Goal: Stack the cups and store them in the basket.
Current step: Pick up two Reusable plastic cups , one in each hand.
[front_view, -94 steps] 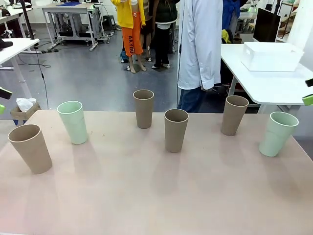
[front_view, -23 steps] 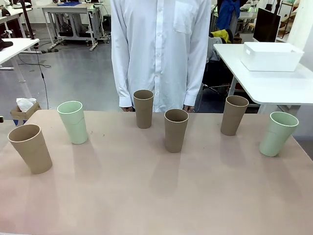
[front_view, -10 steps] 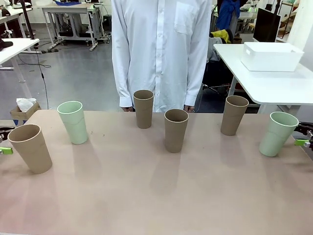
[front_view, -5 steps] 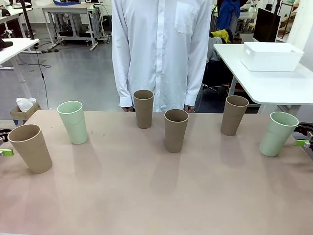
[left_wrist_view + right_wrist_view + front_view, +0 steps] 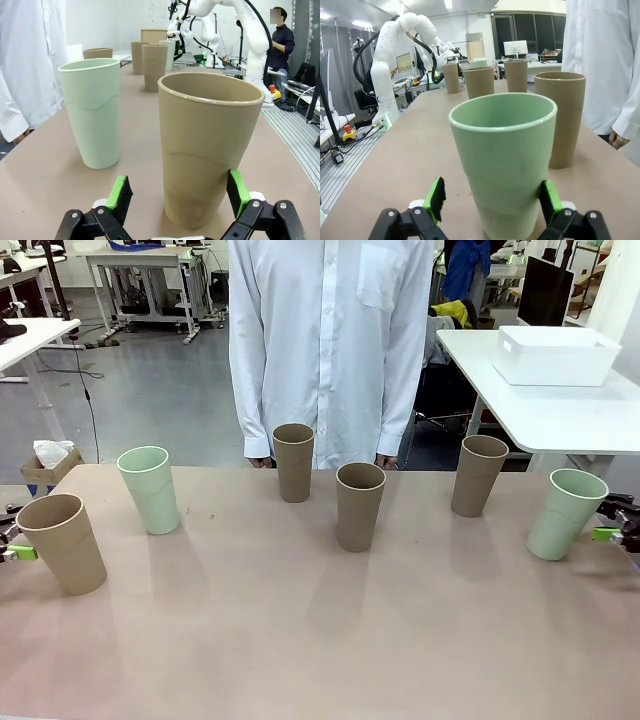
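Standing rims up: four matte tan cups [image 5: 361, 506], two mint cups [image 5: 149, 489], tall, tapered.

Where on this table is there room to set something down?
Bare: the near half of the table, in front of the cup row, and the gap between the left green cup and the back brown cup. Tight at both ends: the left gripper straddles the end brown cup, the right gripper the end green cup.
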